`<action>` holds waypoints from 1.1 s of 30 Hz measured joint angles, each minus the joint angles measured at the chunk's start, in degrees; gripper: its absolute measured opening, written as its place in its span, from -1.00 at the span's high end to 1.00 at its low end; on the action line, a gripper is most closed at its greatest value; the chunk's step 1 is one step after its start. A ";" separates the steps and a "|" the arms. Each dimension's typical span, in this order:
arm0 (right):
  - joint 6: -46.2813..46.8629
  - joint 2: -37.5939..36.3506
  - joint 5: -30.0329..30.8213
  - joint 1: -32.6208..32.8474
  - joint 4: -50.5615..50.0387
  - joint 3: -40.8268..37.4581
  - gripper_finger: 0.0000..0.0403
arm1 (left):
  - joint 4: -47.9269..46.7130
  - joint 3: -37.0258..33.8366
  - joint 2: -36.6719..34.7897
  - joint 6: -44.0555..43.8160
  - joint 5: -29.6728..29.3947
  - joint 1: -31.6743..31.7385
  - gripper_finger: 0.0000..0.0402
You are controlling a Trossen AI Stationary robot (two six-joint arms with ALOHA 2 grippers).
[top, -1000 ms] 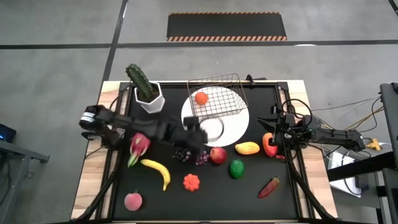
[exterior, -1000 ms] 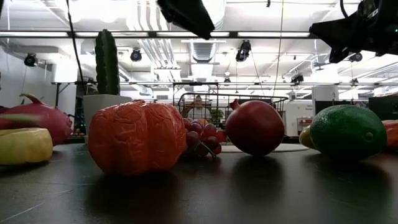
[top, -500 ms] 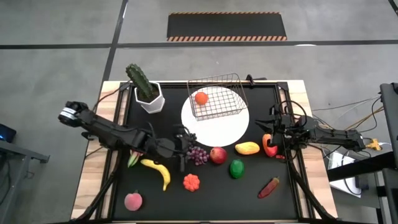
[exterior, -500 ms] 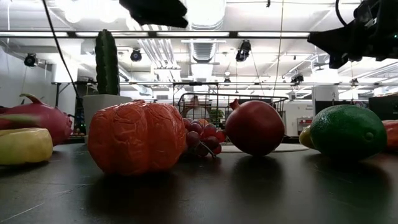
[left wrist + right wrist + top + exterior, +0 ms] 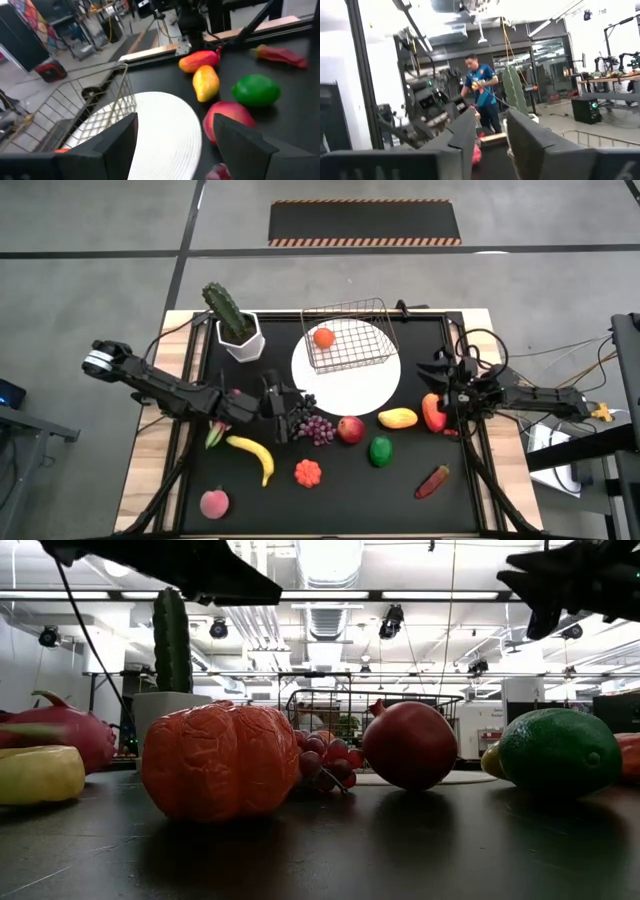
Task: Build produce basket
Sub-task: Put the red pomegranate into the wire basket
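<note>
The wire basket [image 5: 352, 335] stands on the far part of a white plate [image 5: 360, 385], with an orange [image 5: 323, 337] inside it. The other produce lies on the black mat: purple grapes [image 5: 318, 427], a red apple [image 5: 350, 429], a green fruit [image 5: 380, 450], a yellow fruit [image 5: 398, 418], a red pepper [image 5: 432, 412], a banana [image 5: 255, 456]. My left gripper [image 5: 296, 408] hovers open just left of the grapes, pointing at the plate [image 5: 165, 120], and nothing is between its fingers. My right gripper [image 5: 441, 377] is raised at the mat's right edge, above the pepper. Its fingers [image 5: 467, 135] stand a little apart around nothing.
A cactus in a white pot [image 5: 238, 330] stands at the far left. An orange ribbed piece [image 5: 308, 473], a peach [image 5: 213, 503] and a red chili [image 5: 433, 480] lie near the front. A dragon fruit [image 5: 214, 430] lies under the left arm. A person [image 5: 480, 85] stands beyond the table.
My left gripper has drawn back from over the plate's near edge toward the table's left edge, staying open, and has come lower. My right gripper has turned a little where it is. No fruit has moved.
</note>
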 joint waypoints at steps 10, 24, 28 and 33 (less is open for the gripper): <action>3.10 13.28 -0.18 0.00 10.32 3.94 0.04 | 1.59 -0.31 -2.85 8.51 0.03 1.20 -0.19; -1.43 37.24 -7.62 8.61 -1.44 27.46 0.11 | 1.15 -0.74 -13.07 14.22 0.01 1.27 -0.19; -0.71 43.55 -3.56 13.48 -11.16 34.45 0.14 | -1.07 -0.77 -15.03 14.05 0.01 1.24 -0.19; 3.87 50.31 4.14 18.19 -26.51 46.02 0.18 | -3.92 -0.86 -16.11 14.15 0.01 1.22 -0.19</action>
